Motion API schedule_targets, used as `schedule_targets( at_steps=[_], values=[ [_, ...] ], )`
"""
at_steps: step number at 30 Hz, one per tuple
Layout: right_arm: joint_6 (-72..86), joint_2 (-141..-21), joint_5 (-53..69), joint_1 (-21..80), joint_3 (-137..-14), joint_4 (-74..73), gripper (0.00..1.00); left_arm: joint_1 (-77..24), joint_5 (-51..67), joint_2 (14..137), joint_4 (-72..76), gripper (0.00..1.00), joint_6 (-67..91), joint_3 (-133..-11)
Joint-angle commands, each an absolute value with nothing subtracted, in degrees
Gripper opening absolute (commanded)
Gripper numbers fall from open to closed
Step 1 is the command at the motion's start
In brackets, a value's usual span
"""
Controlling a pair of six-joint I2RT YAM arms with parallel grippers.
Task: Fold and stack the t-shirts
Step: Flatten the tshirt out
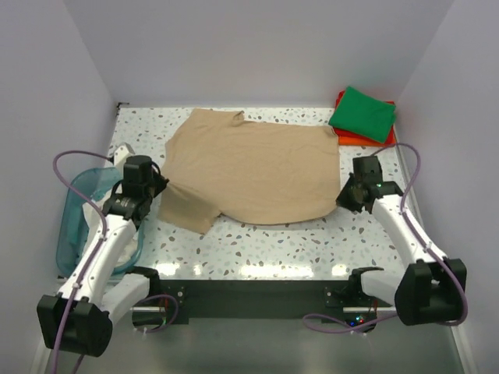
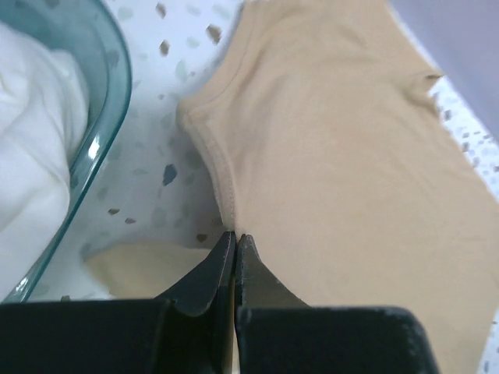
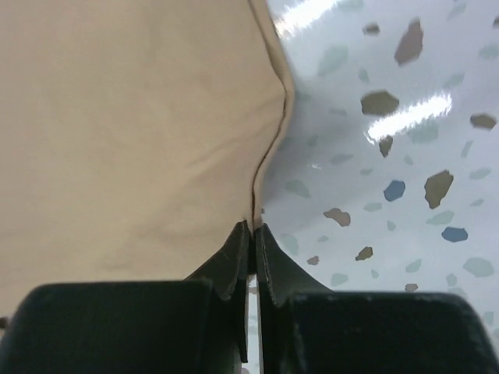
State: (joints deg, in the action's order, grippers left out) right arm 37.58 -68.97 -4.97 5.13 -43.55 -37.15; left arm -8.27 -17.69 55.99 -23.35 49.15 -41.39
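The tan t-shirt (image 1: pixel 253 167) lies spread across the middle of the table, collar toward the far left. My left gripper (image 1: pixel 161 185) is shut on the tan shirt's left edge by the sleeve seam (image 2: pixel 234 238). My right gripper (image 1: pixel 343 195) is shut on the shirt's right hem (image 3: pixel 253 227). A folded green t-shirt (image 1: pixel 362 114) lies on a folded orange-red t-shirt (image 1: pixel 343 135) at the far right corner. A white t-shirt (image 2: pixel 31 164) lies inside the teal basket at the left.
The translucent teal plastic basket (image 1: pixel 74 204) stands at the table's left edge beside my left arm, and its rim shows in the left wrist view (image 2: pixel 109 117). Grey walls enclose the table on three sides. Speckled tabletop (image 1: pixel 273 238) shows in front of the shirt.
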Motion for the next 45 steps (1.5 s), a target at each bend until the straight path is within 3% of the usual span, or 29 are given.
schedule_targets(
  at_steps=[1, 12, 20, 24, 30, 38, 45],
  values=[
    [33.58, -62.6, -5.8, 4.92, -53.93, -41.83, 0.0, -8.09, -17.84, 52.3, -26.27, 0.0, 45.27, -49.73],
    [26.55, -55.55, -7.99, 4.83, -82.83, -54.75, 0.0, -8.09, -12.84, 47.37, -33.65, 0.0, 38.41, -78.55],
    [24.96, -57.83, -8.0, 4.83, -105.01, -62.83, 0.0, -8.09, -9.41, 50.09, -37.88, 0.0, 38.06, -100.52],
    [24.96, -62.04, -7.12, 4.92, -113.89, -63.2, 0.0, -8.09, -9.23, 52.03, -37.62, 0.0, 37.88, -104.41],
    [25.4, -66.35, -5.28, 5.01, -110.06, -54.95, 0.0, -8.09, -9.75, 55.89, -30.79, 0.0, 37.27, -99.59],
    [26.54, -82.75, -2.55, 4.75, -108.97, -39.83, 0.0, -6.51, -5.38, 73.01, -13.56, 0.0, 36.3, -97.55],
    [28.56, -97.9, -1.23, 4.22, -127.33, -36.91, 0.0, -3.43, -0.53, 92.71, -15.29, 0.0, 35.68, -120.82]
  ],
)
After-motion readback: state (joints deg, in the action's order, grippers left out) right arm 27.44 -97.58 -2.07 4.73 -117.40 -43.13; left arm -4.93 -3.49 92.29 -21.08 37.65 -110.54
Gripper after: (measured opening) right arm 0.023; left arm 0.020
